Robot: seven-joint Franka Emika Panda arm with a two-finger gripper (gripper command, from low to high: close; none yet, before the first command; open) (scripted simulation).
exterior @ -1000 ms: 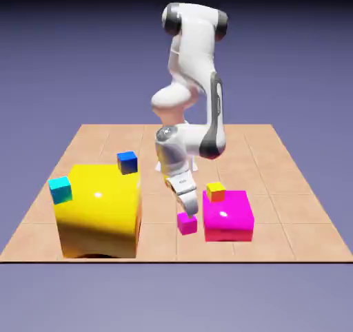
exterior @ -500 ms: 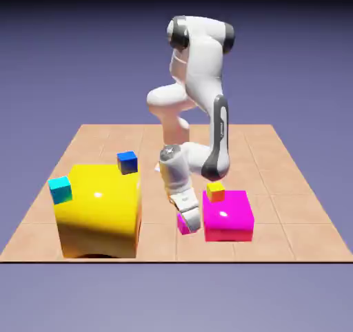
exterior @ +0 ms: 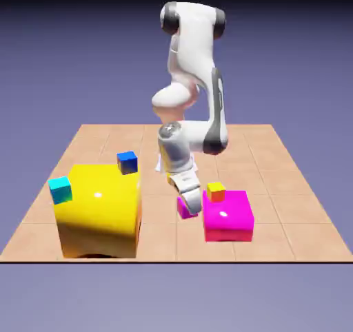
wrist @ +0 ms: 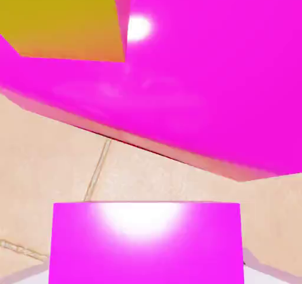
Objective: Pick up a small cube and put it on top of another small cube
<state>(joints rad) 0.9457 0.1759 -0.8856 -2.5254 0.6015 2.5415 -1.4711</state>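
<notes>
You see a tan, tiled counter [exterior: 276, 179] before a plain blue-violet backdrop [exterior: 289, 62]. Above it, your view darkens to black.

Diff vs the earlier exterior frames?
End effector dipped to the small magenta cube, closed on it, and has come back up, the cube rising with it off the tabletop. Unchanged: cyan cube, dark blue cube, small yellow cube, big yellow block, large magenta block.
</notes>
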